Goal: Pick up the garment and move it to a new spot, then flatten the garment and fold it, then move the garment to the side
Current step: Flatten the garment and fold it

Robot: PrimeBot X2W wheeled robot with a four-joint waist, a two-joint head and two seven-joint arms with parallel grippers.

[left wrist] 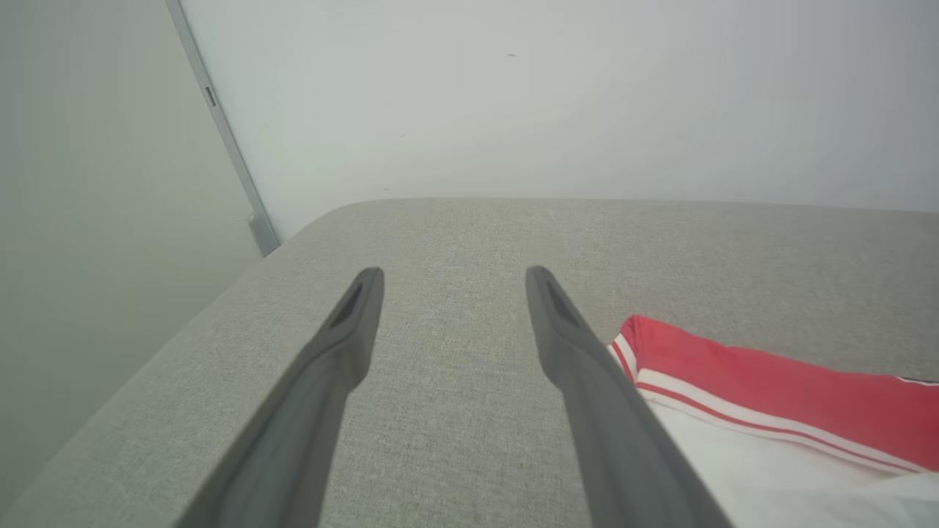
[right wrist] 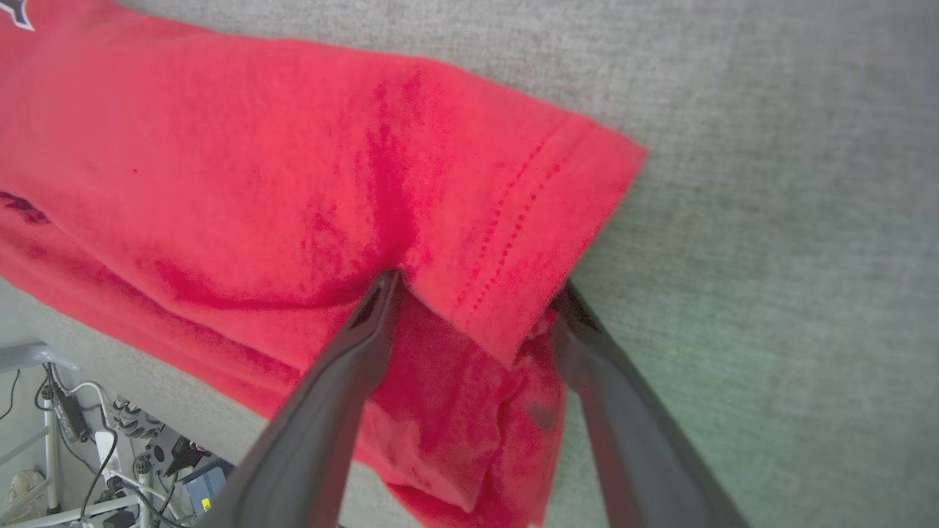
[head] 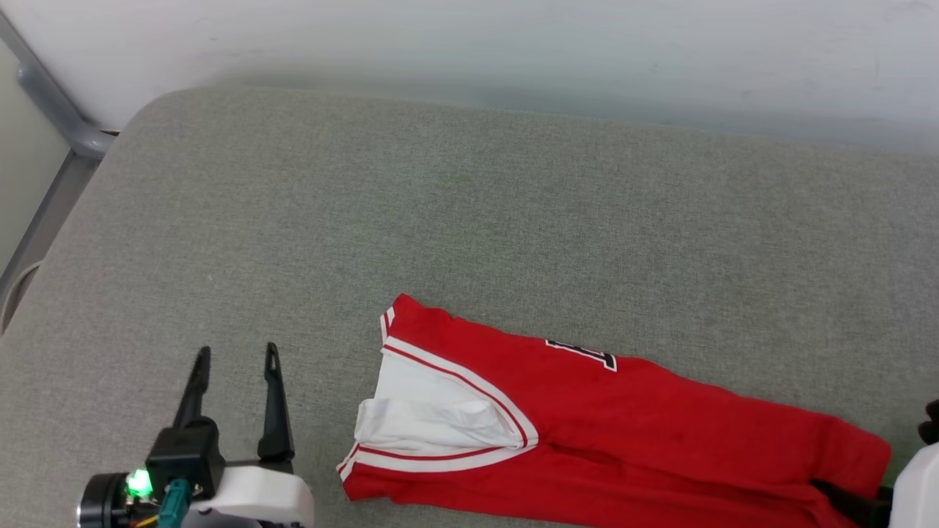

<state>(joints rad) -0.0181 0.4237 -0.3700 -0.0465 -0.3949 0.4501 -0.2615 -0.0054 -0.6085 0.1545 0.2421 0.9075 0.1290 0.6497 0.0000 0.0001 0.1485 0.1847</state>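
Left gripper (head: 237, 349) nearest, low by the near left edge of the grey cushion (head: 469, 205). Two long dark fingers spread wide, nothing between them, tips aimed at the far edge. Small green light (head: 137, 482) glowing at its base.

Right gripper (right wrist: 478, 284) at the near right edge, fingers also spread wide, one on each side of the red hem corner. Top fold of cloth draped over both tips; maybe touching them, hard to say from this close. Not squeezed, not lifted. Below the cushion's edge in the right wrist view, some cables and plugs (right wrist: 103, 451) on the floor.

Next, the garment (head: 623, 425), lying flat on the near right part of the cushion, folded long and thin. Hem end at the near right edge, neck end pointing toward the middle of the near edge. White neck opening with red-and-white stripe trim (head: 469, 381) on top, close to the left gripper but apart from it. Bit of a black-and-white letter (head: 583, 356) peeking out along the far fold.

Farther back, more grey cushion up to its rounded far left corner. Behind that, a pale wall (head: 513, 44) and a grey metal rail (head: 55, 110) by the far left corner.
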